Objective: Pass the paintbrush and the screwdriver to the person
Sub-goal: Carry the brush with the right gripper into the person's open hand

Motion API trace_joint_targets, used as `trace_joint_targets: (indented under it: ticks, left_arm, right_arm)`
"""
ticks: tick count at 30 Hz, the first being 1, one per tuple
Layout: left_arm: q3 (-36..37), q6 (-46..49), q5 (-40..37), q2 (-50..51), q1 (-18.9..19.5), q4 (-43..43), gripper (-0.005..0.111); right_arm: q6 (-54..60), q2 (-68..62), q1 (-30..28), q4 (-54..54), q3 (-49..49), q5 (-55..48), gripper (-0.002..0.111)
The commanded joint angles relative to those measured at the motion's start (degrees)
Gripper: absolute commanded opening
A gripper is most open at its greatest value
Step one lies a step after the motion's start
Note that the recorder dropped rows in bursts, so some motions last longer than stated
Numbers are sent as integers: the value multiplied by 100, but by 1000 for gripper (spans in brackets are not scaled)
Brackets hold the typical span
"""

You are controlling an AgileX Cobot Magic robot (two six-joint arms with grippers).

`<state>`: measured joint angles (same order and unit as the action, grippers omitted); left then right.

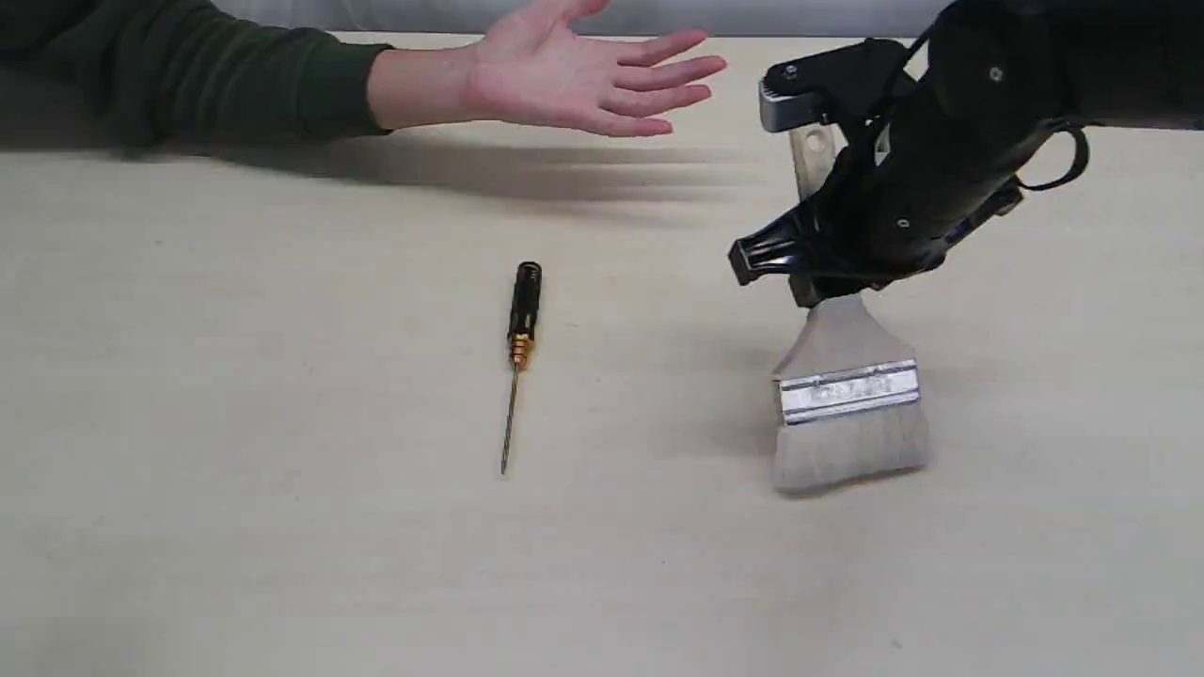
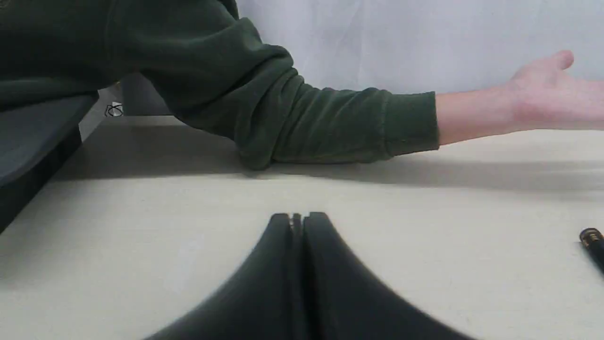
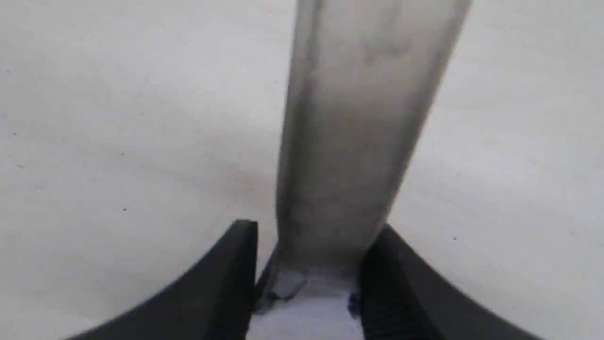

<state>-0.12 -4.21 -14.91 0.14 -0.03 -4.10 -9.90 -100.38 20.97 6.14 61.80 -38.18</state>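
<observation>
Paintbrush (image 1: pixel 849 395) handle between the right fingers (image 3: pixel 226 283)

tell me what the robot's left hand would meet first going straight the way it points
Probably the person's dark green sleeve, lying on the table straight ahead of the shut left hand. Only bare table shows between them, though depth is unclear; the screwdriver sits off to one side.

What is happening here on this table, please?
The right tool is closed on the light wooden handle of the wide flat paintbrush with pale bristles and silver ferrule; its bristles are low at the beige table. The slim black-handled screwdriver lies untouched on the table. A person's bare open hand, sleeve dark green, is held out palm up at the far side. The left tool is shut and empty.
</observation>
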Motion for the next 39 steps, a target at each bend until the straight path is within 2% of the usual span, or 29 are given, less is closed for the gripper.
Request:
trace_joint_targets:
  ticks: [1, 11, 19, 32, 39]
  left_arm:
    - [12, -12, 64, -14, -37, 14, 0]
    - [12, -12, 64, -14, -37, 14, 0]
    - [12, -12, 65, -14, -37, 29, 0]
    - [12, -12, 65, -14, -37, 29, 0]
    - [12, -12, 65, -14, -37, 29, 0]
  right_arm:
    - [-40, 374, -13, -35, -53, 108, 4]
    - [-29, 711, -13, -228, 333, 382, 4]
    - [28, 612, 51, -240, 1433, 369, 4]
    - [46, -1173, 248, -57, 3718, 191, 4]
    - [46, -2330, 304, -80, 5272, -303, 4]
